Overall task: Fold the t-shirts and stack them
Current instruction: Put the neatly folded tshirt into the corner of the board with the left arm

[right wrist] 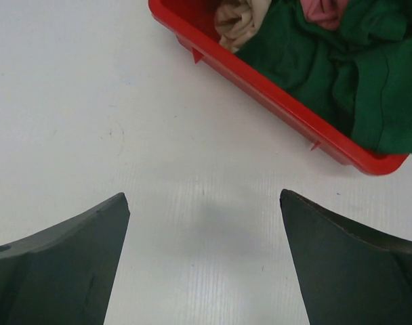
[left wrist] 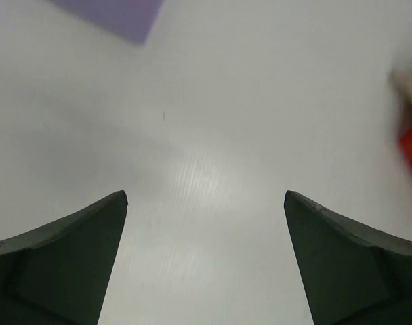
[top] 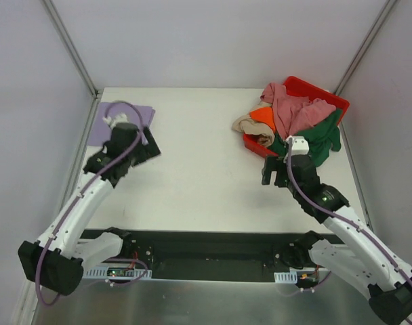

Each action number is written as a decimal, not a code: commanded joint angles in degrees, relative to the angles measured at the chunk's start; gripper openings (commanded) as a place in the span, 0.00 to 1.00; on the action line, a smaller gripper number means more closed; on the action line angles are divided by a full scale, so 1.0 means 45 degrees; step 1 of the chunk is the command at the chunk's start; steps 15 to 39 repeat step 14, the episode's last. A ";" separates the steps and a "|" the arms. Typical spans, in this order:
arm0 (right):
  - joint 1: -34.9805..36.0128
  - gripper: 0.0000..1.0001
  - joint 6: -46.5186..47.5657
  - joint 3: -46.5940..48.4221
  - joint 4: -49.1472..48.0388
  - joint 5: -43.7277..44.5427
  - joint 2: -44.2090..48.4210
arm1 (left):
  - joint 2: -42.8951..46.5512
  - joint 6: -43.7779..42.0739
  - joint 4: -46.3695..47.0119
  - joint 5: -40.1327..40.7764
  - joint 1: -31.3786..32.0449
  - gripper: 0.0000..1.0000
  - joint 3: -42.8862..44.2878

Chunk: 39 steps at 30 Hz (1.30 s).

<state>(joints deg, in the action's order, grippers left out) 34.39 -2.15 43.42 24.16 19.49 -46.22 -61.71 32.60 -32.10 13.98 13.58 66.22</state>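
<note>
Lavender t-shirt [top: 143, 114] folded, upper left. Four other t-shirts [top: 294, 112] heaped in red bin [top: 328, 99], upper right, unfolded. Left gripper [left wrist: 206, 257], right gripper [right wrist: 204, 257]: jaws apart, empty.

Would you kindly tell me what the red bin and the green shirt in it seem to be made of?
The red bin looks like moulded plastic: smooth, faintly glossy, with a stiff straight rim. The green shirt looks like soft matte knit cloth, possibly cotton: it creases and sags in loose folds.
</note>
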 commanded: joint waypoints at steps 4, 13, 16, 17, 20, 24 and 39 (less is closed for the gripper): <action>-0.0162 0.96 -0.1513 -0.2438 -0.0426 0.0748 0.2571 | 0.4021 0.2403 0.0862 -0.0410 0.2626 0.99 -0.6935; -0.0162 0.96 -0.1593 -0.4336 -0.1717 0.0767 0.5113 | 0.7053 0.1839 0.1117 0.0389 0.2626 0.99 -0.8113; -0.0143 0.96 -0.1592 -0.4317 -0.1756 0.0845 0.5133 | 0.7112 0.1722 0.1136 0.0390 0.2626 0.99 -0.8074; -0.0143 0.96 -0.1592 -0.4317 -0.1756 0.0845 0.5133 | 0.7112 0.1722 0.1136 0.0390 0.2626 0.99 -0.8074; -0.0143 0.96 -0.1592 -0.4317 -0.1756 0.0845 0.5133 | 0.7112 0.1722 0.1136 0.0390 0.2626 0.99 -0.8074; -0.0143 0.96 -0.1592 -0.4317 -0.1756 0.0845 0.5133 | 0.7112 0.1722 0.1136 0.0390 0.2626 0.99 -0.8074; -0.0143 0.96 -0.1592 -0.4317 -0.1756 0.0845 0.5133 | 0.7112 0.1722 0.1136 0.0390 0.2626 0.99 -0.8074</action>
